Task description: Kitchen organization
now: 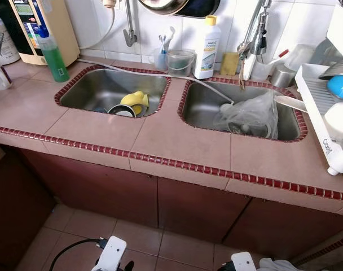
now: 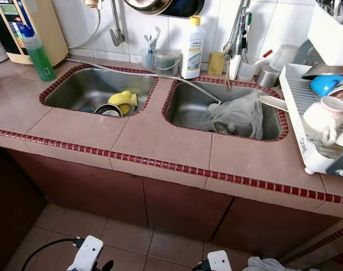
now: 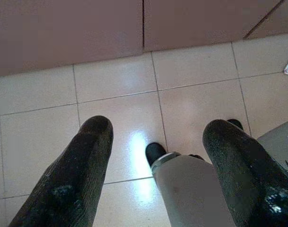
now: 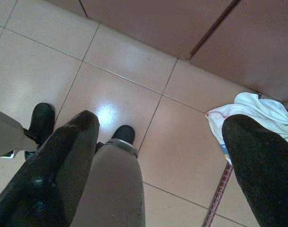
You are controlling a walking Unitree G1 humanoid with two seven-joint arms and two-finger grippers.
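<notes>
A tiled counter [image 1: 160,138] carries two steel sinks. In the left sink [image 1: 92,87] lie a yellow item [image 1: 135,101] and a dark bowl [image 1: 122,111]. A crumpled clear plastic bag [image 1: 251,114] rests in the right sink [image 1: 201,104] over some dishes. Both arms hang low in front of the cabinet doors. My left gripper [image 3: 158,127] is open over the floor tiles with nothing between its fingers. My right gripper [image 4: 162,120] is open too, also holding nothing.
A white dish rack [image 1: 317,121] with a blue bowl [image 1: 341,86] and a white jug [image 2: 321,117] stands at the right. Along the back wall are a white detergent bottle [image 1: 207,48], a green bottle [image 1: 52,55] and a clear tub [image 1: 180,62]. A white cloth [image 4: 257,111] lies on the floor.
</notes>
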